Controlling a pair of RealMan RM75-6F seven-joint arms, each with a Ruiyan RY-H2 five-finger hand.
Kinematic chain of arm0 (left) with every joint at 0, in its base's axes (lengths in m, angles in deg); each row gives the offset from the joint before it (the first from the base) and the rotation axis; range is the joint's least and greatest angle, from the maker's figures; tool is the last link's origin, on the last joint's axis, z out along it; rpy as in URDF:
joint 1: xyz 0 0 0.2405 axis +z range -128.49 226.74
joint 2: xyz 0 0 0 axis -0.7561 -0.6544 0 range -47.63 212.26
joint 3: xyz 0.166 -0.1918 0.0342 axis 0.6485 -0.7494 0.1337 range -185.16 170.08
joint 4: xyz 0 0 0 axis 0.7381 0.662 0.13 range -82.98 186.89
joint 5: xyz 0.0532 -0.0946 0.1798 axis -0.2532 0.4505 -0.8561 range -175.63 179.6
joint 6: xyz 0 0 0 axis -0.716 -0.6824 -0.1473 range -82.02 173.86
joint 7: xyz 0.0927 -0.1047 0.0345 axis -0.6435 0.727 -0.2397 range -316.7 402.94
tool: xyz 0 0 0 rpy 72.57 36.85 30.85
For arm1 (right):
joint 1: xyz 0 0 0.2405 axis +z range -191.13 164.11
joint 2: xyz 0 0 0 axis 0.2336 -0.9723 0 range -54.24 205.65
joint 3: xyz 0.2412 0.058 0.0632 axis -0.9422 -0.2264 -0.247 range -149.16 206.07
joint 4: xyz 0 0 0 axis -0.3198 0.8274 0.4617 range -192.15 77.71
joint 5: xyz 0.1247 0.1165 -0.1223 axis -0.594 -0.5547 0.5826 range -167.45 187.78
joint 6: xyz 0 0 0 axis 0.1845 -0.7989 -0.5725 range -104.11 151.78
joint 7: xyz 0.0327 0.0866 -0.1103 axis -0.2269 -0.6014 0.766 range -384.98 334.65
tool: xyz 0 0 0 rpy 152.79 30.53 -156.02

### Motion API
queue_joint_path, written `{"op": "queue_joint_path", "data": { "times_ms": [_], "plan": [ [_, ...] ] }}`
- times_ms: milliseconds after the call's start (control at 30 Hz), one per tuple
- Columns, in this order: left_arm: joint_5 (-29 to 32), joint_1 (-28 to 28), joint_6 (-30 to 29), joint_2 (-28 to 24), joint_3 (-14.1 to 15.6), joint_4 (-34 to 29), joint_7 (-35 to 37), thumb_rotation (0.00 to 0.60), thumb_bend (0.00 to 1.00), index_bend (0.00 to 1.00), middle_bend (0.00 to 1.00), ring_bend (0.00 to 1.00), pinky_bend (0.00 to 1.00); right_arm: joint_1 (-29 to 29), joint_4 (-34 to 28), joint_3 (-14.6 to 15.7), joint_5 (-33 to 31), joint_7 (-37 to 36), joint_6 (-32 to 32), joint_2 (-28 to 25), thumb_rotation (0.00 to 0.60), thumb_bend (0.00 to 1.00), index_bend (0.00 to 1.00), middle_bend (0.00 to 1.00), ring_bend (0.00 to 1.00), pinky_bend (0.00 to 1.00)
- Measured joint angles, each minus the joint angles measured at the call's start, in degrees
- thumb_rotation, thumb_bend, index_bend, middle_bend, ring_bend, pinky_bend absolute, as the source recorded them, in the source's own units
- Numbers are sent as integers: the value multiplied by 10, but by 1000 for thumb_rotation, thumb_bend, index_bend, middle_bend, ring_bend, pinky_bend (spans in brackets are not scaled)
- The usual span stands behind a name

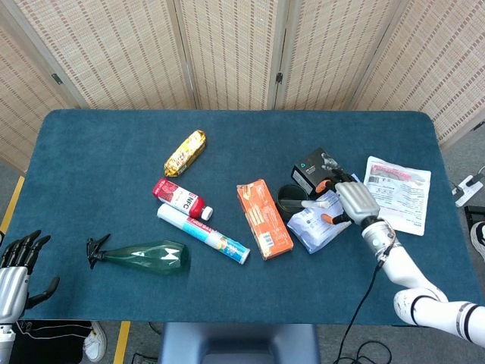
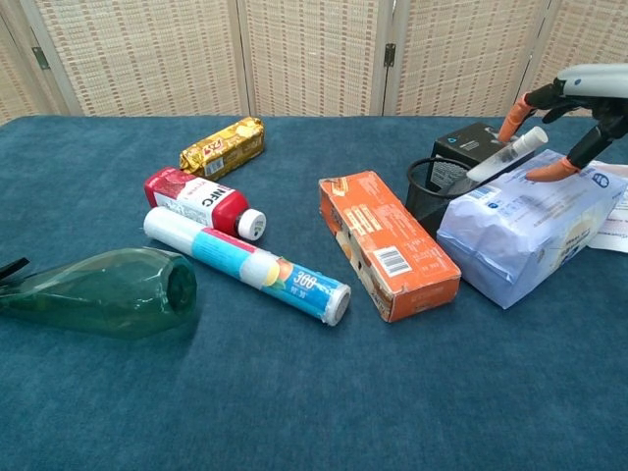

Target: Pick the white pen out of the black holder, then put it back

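Two hands are in my feeds, well apart. At the far left edge of the head view my left hand [image 1: 14,274] hangs off the table's near corner, fingers spread and holding nothing. On the blue table [image 1: 98,152] I see, going rightward, a green spray bottle [image 1: 144,257] lying on its side, then a red bottle [image 1: 179,198] with a white cap lying just behind a white tube [image 1: 202,233] with a printed label, and a gold-wrapped snack bar [image 1: 186,152] farther back. Near the middle lies an orange box [image 1: 264,218] flat on the cloth. Just right of it stands the black holder [image 1: 289,199], with the white pen [image 2: 506,155] leaning out of it toward the right, its upper end resting over a pale blue plastic packet [image 2: 530,224]. A small black box [image 1: 316,170] sits right behind the holder. My right hand [image 1: 350,200] hovers over the packet beside the pen's upper end, its orange-tipped fingers [image 2: 510,118] apart on either side of the pen in the chest view; I cannot tell whether they touch it, and it grips nothing. Farthest right, a white printed pouch [image 1: 400,195] lies flat.
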Motion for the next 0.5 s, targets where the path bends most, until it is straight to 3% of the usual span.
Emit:
{"op": "queue_joint_path", "data": {
  "times_ms": [167, 500],
  "plan": [
    [1, 0, 0, 0, -1, 1, 0, 600, 367, 154, 100, 105, 116, 13, 20, 1, -13, 4, 3, 25, 600, 294, 398, 225, 38, 110],
    [5, 2, 1, 1, -1, 6, 4, 600, 366, 154, 100, 105, 116, 29, 37, 2, -20, 3, 5, 50, 600, 313, 431, 244, 38, 110]
  ]
}}
